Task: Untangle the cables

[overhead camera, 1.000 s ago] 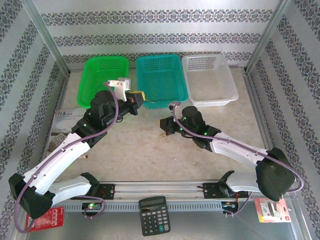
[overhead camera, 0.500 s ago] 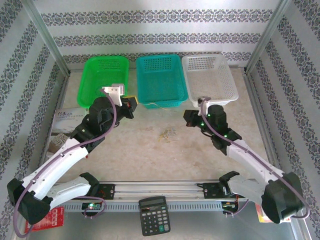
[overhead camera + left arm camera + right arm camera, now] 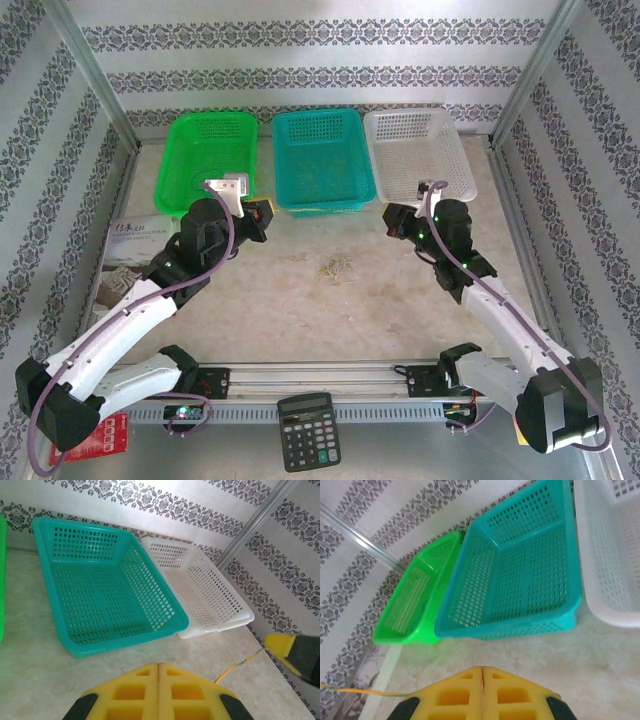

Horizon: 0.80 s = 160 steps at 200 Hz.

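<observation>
Both pairs of fingers closed, pad to pad. Left gripper (image 3: 264, 214) and right gripper (image 3: 390, 222) each seem to pinch one end of a thin yellow wire strand (image 3: 240, 662) strung between them. The rest of the cables, a small curly clump of gold, pale and dark wire (image 3: 335, 266), lies on the table at 6 o'clock of the teal perforated plastic basket (image 3: 325, 204). You draw the ends apart slowly and level. Watch the clump: if it lifts, a loop is likely caught.
</observation>
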Motion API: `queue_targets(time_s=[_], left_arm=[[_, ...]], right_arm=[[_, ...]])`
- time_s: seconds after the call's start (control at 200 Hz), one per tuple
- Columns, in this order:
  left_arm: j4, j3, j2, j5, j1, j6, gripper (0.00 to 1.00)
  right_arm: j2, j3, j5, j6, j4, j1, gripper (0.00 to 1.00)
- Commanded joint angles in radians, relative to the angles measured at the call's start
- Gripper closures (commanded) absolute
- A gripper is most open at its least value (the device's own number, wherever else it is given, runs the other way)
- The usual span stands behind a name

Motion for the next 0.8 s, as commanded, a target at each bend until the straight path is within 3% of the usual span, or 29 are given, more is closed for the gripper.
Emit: queue_targets(time_s=[0.0, 0.09, 0.21, 0.3, 0.545, 0.794], left_arm=[[0.027, -0.01, -0.023, -0.012, 0.018, -0.012, 0.89], [0.037, -0.012, -0.019, -0.002, 0.019, -0.012, 0.64], [0.036, -0.011, -0.015, -0.006, 0.019, -0.017, 0.17], [0.03, -0.009, -0.012, -0.01, 0.018, -0.02, 0.01], [0.017, -0.012, -0.011, -0.024, 0.018, -0.03, 0.0], [0.001, -0.005, -0.011, -0.022, 0.019, -0.037, 0.0]], right_arm=[[0.046, 0.085, -0.005, 0.006, 0.002, -0.012, 1.0], [0.091, 0.149, 0.009, -0.02, -0.017, -0.017, 1.0], [0.161, 0.243, 0.019, -0.044, -0.035, -0.051, 1.0], [0.223, 0.319, 0.027, -0.047, -0.044, -0.092, 1.0], [0.4, 0.499, 0.079, -0.024, -0.054, -0.217, 1.0], [0.544, 0.644, 0.216, -0.038, -0.104, -0.296, 1.0]])
